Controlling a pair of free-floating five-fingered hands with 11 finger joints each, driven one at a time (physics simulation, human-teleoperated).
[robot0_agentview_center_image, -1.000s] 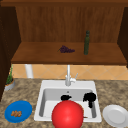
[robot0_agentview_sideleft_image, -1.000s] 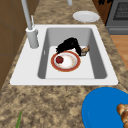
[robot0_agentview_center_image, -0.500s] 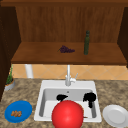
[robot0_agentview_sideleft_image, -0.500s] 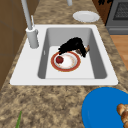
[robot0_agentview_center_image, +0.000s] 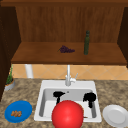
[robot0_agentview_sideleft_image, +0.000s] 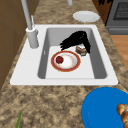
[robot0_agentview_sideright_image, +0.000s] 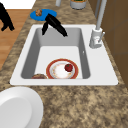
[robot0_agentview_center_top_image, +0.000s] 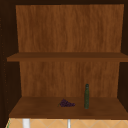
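Observation:
A red-rimmed white plate (robot0_agentview_sideleft_image: 66, 61) (robot0_agentview_sideright_image: 62, 69) lies on the floor of the white sink (robot0_agentview_center_image: 68, 85), with a small red fruit (robot0_agentview_sideleft_image: 59, 59) (robot0_agentview_sideright_image: 68, 67) on it. Beside the plate, at the sink's right end, sits a brown round piece of food (robot0_agentview_sideleft_image: 81, 50) (robot0_agentview_sideright_image: 38, 76). My right hand (robot0_agentview_center_image: 90, 98) (robot0_agentview_sideleft_image: 75, 41) hovers open over the floor in front of the counter, fingers stretched out. At the sink's left end my left hand (robot0_agentview_center_image: 58, 95) (robot0_agentview_sideright_image: 53, 25) hangs open with straight fingers pointing down. A big red round shape (robot0_agentview_center_image: 67, 114) covers the sink's front in the front view.
The faucet (robot0_agentview_center_image: 68, 76) stands behind the sink. A blue plate with brown food (robot0_agentview_center_image: 18, 111) is on the left counter and a white plate (robot0_agentview_center_image: 115, 115) on the right. The shelf (robot0_agentview_center_top_image: 65, 110) holds purple grapes (robot0_agentview_center_top_image: 66, 103) and a green bottle (robot0_agentview_center_top_image: 86, 96). A black hand (robot0_agentview_sideright_image: 5, 17) shows over the floor.
In the left side view the hand over the sink has shifted slightly away from the plate, and the brown food beneath it now shows. The rest is unchanged.

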